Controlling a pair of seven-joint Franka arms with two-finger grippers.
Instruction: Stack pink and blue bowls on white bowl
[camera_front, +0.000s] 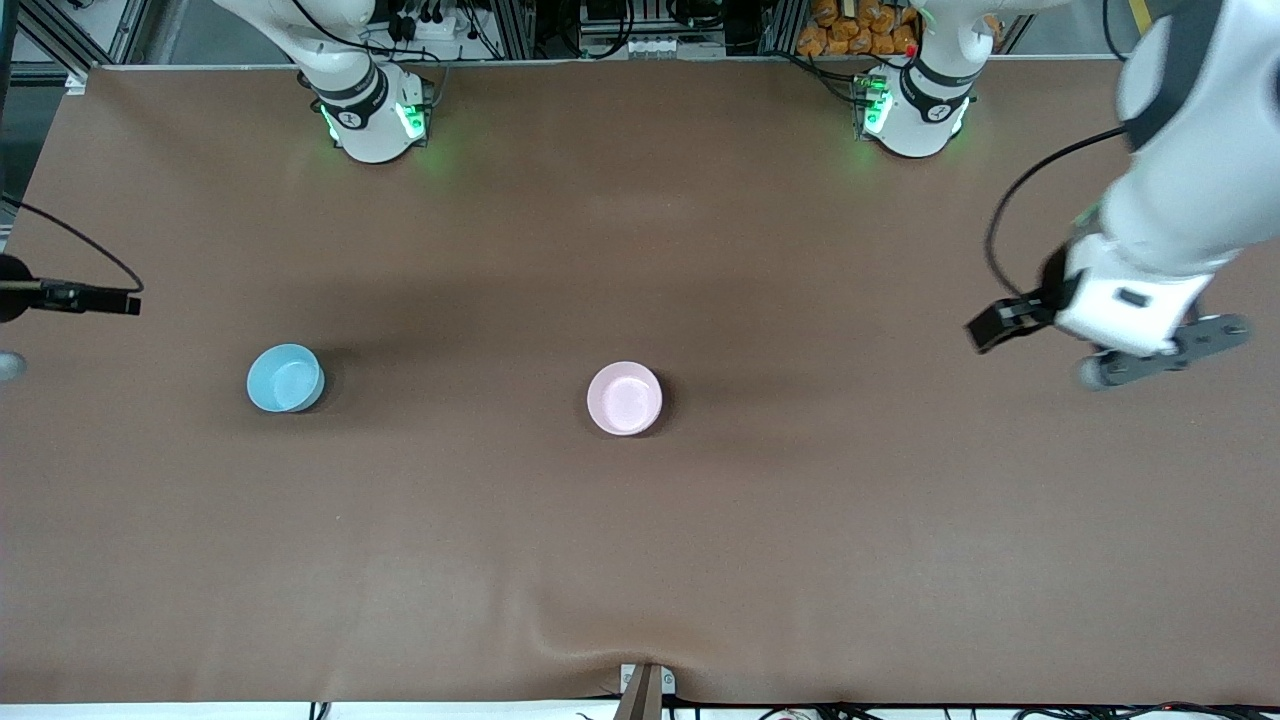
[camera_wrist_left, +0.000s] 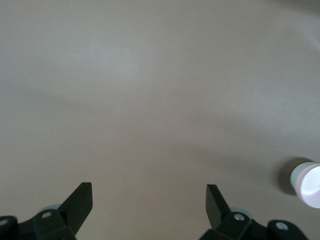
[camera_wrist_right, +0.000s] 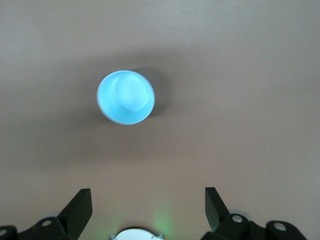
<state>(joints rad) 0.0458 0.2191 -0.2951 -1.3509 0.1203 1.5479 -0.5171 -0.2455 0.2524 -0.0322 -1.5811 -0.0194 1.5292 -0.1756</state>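
The light blue bowl (camera_front: 285, 378) stands upright on the brown table toward the right arm's end. It also shows in the right wrist view (camera_wrist_right: 125, 97). The pale pink bowl (camera_front: 624, 398) stands upright near the table's middle and shows at the edge of the left wrist view (camera_wrist_left: 309, 185). The white bowl is under the pink bowl. My left gripper (camera_front: 1165, 352) hangs over bare table at the left arm's end, open and empty (camera_wrist_left: 149, 200). My right gripper (camera_wrist_right: 147, 205) is open and empty, high above the table. Only a black part of its hand (camera_front: 90, 297) shows in the front view.
The two arm bases (camera_front: 372, 115) (camera_front: 915, 105) stand along the table edge farthest from the front camera. The right arm's base also shows in the right wrist view (camera_wrist_right: 134, 235). A clamp (camera_front: 645, 688) sits at the nearest table edge.
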